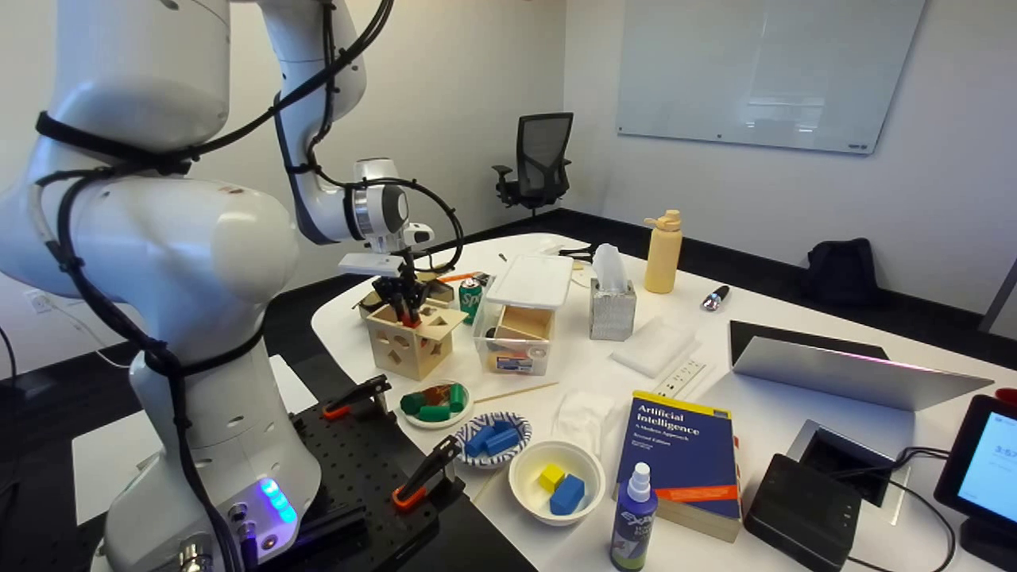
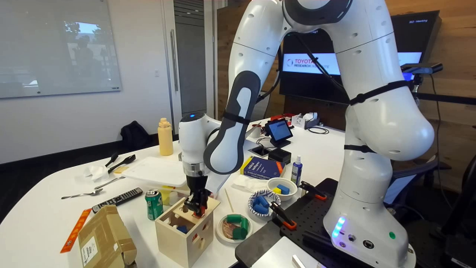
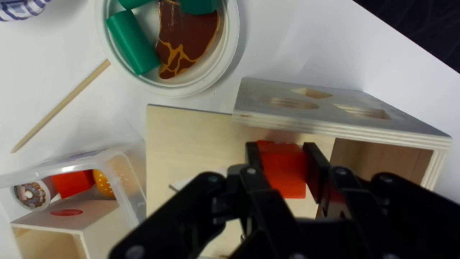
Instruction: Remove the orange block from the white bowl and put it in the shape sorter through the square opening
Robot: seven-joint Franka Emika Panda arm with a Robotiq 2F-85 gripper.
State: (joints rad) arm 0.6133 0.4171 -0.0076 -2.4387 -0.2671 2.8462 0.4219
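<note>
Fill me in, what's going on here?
The pincer is gripping the orange block right at the lid of the shape sorter. The lid covers only part of the box top. These views don't settle whether any of the block is through it. The white bowl holds a yellow block and a blue block.

The scene is bright, and the light falls evenly on the white counter (image 2: 41, 219). In an exterior view, at ten o'clock, the whiteboard (image 2: 55, 52) gives back a bright glare. In the wrist view, around five o'clock, the dark end effector (image 3: 284, 160) is out of focus, and the orange block (image 3: 285, 180) has soft edges. A mild shadow lies beside the plate (image 3: 233, 39), at its four o'clock.
</note>
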